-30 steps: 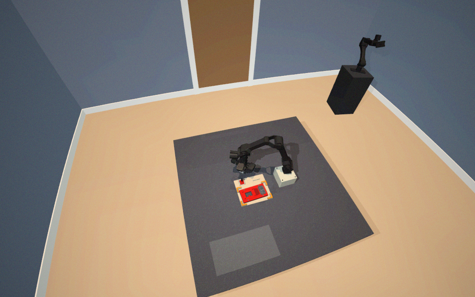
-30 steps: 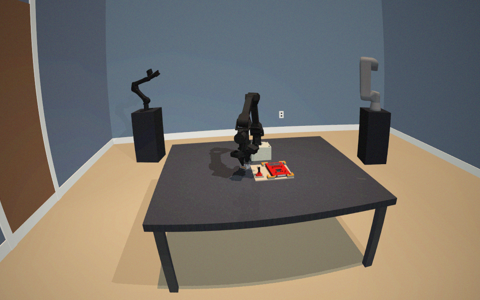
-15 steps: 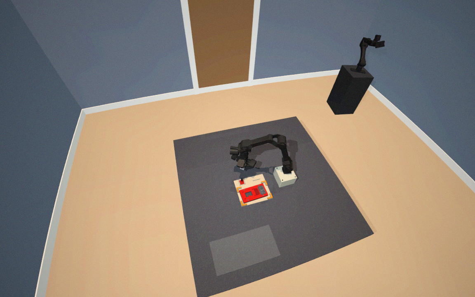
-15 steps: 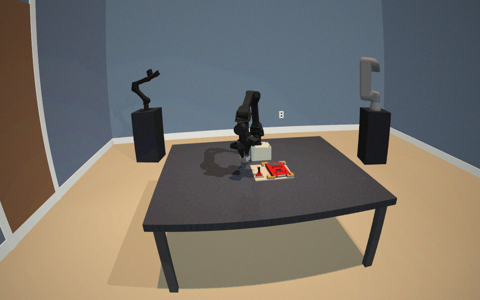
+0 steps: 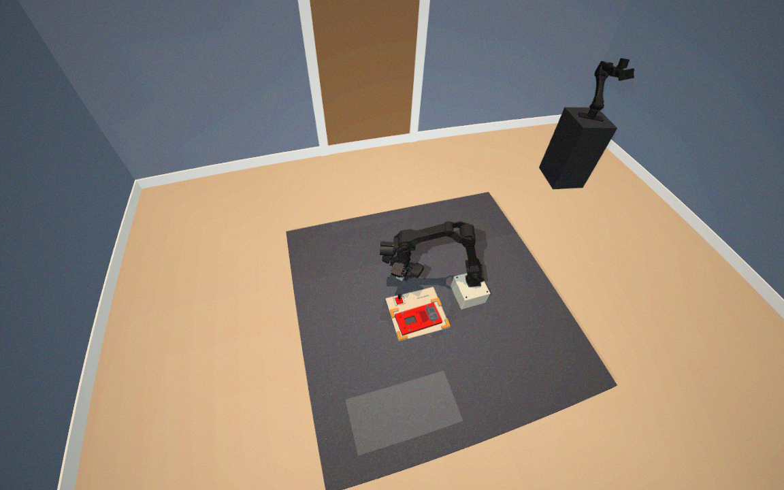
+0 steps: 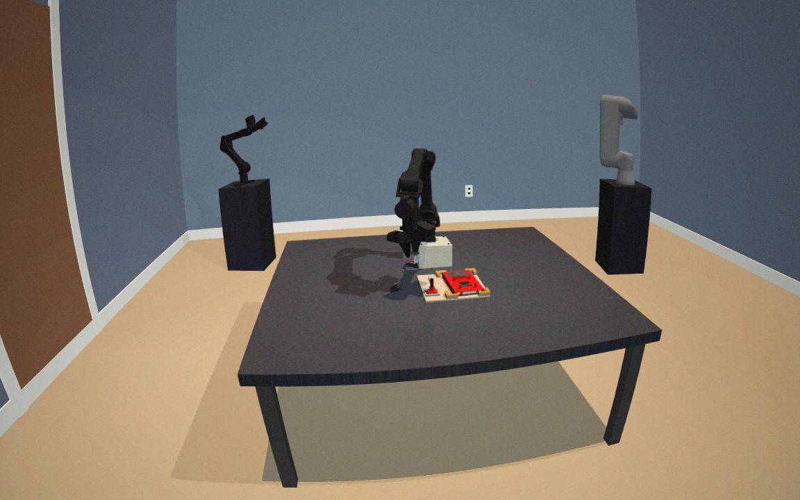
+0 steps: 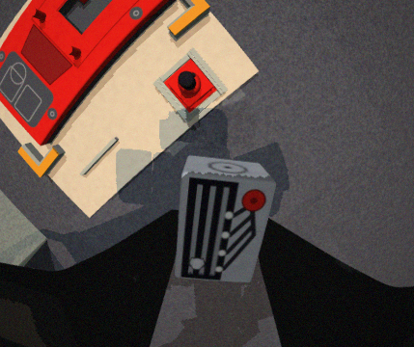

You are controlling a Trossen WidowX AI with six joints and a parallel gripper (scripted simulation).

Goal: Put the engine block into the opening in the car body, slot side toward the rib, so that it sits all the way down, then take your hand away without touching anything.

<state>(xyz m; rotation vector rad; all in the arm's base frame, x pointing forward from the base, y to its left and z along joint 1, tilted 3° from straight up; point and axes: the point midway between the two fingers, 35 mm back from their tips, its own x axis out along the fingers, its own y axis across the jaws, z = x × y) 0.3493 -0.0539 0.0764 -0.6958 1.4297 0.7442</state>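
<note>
1. held the engine block point(image 5: 399, 278) point(image 6: 415, 260) point(image 7: 226, 231) pinched between the fingers of the gripper point(image 5: 403, 278) point(image 6: 412, 257) point(image 7: 218, 223), off the table, just beside the cream board point(image 5: 412, 297) point(image 6: 426, 279) point(image 7: 134, 116) and well short of the opening point(image 5: 410, 320) point(image 6: 464, 284) point(image 7: 88, 16) in the red car body point(image 5: 418, 324) point(image 6: 453, 278) point(image 7: 96, 53).
2. risked clipping the black-knobbed lever point(image 5: 399, 299) point(image 6: 431, 287) point(image 7: 187, 81) on crossing too low, likely twisting the block in the grip.
3. could have jammed on the opening's rim through a slight skew, or stopped high through facing the slot wrong; couldn't make out the rib surely.
4. might have dragged the block back up on release, by opening unevenly or withdrawing aslant.
5. arched the arm point(image 5: 434, 233) point(image 6: 415, 171) up and over from its pale base block point(image 5: 471, 297) point(image 6: 437, 255) point(image 7: 4, 222), with fingers pointing down towards the table.
</note>
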